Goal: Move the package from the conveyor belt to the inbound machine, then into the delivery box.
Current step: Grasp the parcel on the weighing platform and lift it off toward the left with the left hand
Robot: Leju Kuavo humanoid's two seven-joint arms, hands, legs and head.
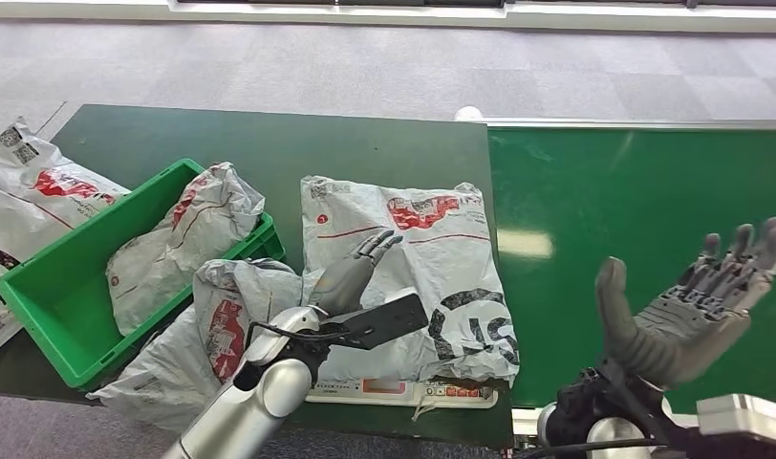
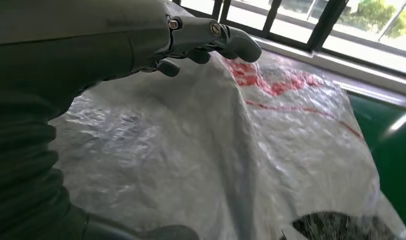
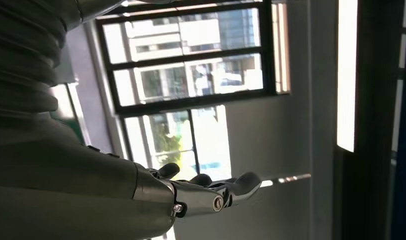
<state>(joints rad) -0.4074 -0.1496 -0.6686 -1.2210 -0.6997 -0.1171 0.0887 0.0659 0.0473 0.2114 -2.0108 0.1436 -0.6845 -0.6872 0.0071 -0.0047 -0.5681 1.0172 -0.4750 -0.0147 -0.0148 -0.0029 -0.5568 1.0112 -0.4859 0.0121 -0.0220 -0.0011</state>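
- On the scale (image 1: 403, 390), the package (image 1: 432, 277) lies flat; left hand (image 1: 351, 277) moves above it, fingers apart, gripping nothing.
- Right hand (image 1: 695, 311) hangs wide apart, beside the scale.
- Pinch 1 edge, then lift toward the green box (image 1: 40, 296).

Silver tubular arms end in grey hands, left hand (image 1: 351, 277) and right hand (image 1: 690, 311), with ribbed covers, thick thumbs, darker fingers, small screws and black wrist cables.

The package (image 1: 413, 277) lies on the inbound machine (image 1: 403, 390), left of the conveyor belt (image 1: 642, 201); the delivery box (image 1: 50, 287) sits further left (one parcel (image 1: 179, 244) inside), another parcel (image 1: 198, 349) before it
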